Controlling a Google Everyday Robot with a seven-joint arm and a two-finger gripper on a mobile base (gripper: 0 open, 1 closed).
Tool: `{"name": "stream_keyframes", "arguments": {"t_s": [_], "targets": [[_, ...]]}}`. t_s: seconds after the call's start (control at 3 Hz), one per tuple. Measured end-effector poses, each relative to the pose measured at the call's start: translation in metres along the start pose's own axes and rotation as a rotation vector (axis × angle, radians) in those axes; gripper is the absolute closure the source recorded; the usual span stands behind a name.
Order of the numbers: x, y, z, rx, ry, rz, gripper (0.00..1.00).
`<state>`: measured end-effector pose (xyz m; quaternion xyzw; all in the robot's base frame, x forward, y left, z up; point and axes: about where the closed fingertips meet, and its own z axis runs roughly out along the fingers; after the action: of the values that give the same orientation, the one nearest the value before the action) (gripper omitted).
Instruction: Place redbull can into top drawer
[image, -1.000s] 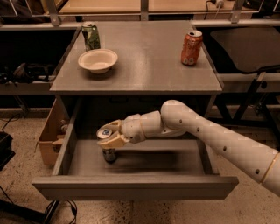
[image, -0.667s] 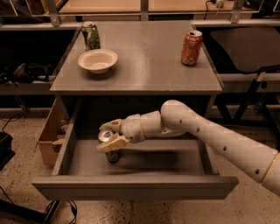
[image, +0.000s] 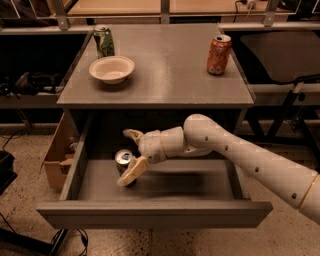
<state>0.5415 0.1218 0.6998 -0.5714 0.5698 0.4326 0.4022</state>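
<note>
Spread wide inside the top drawer (image: 155, 209), the gripper (image: 124, 157) is seen with one finger raised behind the redbull can (image: 122, 160) and the other lowered across its front; nothing is clamped any more. A second ago the same fingers were closed around the can, so a release has just been made. The can is left standing upright on the drawer floor, toward the left side, with its silver top showing between the parted fingers. Whether the lower finger is touching the can's side cannot be told. Since the can rests in the pulled-out drawer and is no longer held, the placing is judged to be essentially done; only a careful withdrawal is thought to be needed, so that the can is not tipped. On the desk (image: 170, 75) above, the green can (image: 104, 41), the bowl (image: 112, 68) and the orange-red can (image: 219, 54) are left untouched.
</note>
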Motion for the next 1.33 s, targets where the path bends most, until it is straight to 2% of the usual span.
{"name": "stream_keyframes", "arguments": {"t_s": [0.33,0.67,1.0,1.33], "targets": [[-0.020,0.000,-0.008,-0.013,-0.013,0.002,0.00],[-0.061,0.006,-0.029,-0.046,0.037,-0.015,0.00],[-0.130,0.010,-0.055,-0.077,0.167,-0.058,0.00],[-0.244,0.013,-0.089,-0.035,0.379,-0.100,0.00]]}}
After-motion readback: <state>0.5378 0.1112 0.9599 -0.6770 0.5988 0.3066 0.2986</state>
